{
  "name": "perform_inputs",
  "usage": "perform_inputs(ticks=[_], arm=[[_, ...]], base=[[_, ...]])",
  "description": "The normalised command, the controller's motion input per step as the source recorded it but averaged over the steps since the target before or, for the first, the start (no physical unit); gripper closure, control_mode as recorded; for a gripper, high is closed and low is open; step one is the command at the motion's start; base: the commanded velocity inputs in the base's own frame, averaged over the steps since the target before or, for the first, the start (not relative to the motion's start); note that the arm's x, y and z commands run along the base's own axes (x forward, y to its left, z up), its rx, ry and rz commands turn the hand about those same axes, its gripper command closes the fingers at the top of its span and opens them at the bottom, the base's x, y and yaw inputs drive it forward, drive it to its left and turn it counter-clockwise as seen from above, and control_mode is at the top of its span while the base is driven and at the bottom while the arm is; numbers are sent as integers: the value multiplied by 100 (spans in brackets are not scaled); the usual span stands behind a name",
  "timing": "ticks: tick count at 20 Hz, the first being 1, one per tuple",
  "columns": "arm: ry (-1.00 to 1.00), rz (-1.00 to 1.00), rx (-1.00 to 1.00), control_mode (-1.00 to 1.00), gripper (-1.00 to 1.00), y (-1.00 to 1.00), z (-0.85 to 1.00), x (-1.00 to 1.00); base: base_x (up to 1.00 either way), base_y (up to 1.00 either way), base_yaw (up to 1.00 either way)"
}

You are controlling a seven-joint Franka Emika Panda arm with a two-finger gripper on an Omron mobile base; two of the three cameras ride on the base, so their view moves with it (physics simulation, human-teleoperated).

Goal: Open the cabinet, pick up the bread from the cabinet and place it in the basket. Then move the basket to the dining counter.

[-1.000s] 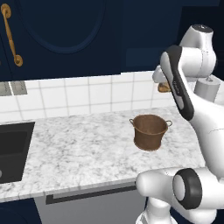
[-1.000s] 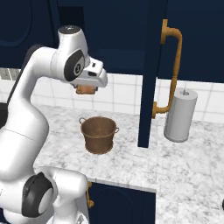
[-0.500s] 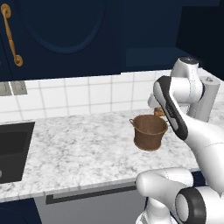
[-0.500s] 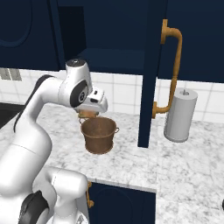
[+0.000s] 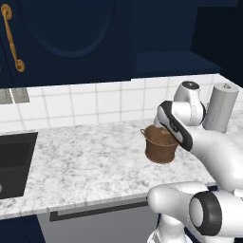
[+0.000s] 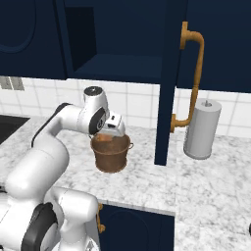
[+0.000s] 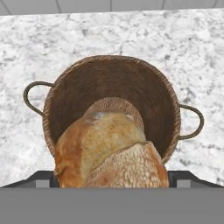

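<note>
1. At the left of the left base view sits a black sink point(image 5: 12, 163) set into the marble desk point(image 5: 85, 156); it plays no part in this step.
2. The basket point(image 7: 111, 103) stands upright on the desk, both loop handles showing in the hand view. The bread point(image 7: 109, 153) hangs over the near part of its mouth, held by the pincer point(image 6: 112, 128) just above the rim.
3. The pincer appears clamped on the bread, yet its tips lie hidden behind the loaf, so the grip is a judgement.
4. Risk: the loaf looks nearer the near rim than the centre; released here it could catch the rim and tip the basket or roll onto the desk.
5. To the right, the cabinet point(image 6: 166, 78) door stands open beside the basket, a grey cylinder point(image 6: 202, 128) behind it. Lifting the basket later could strike the door edge.
</note>
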Motion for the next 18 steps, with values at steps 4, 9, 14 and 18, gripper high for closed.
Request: perform_inputs(ticks=[4, 9, 14, 18], arm=[[15, 0, 0, -100, 100, -13, -35, 52], [16, 0, 0, -100, 100, -4, -61, 48], [8, 3, 0, -100, 100, -11, -47, 33], [7, 2, 0, -100, 100, -1, -51, 22]], base=[[0, 0, 0], [0, 0, 0], [0, 0, 0], [0, 0, 0]])
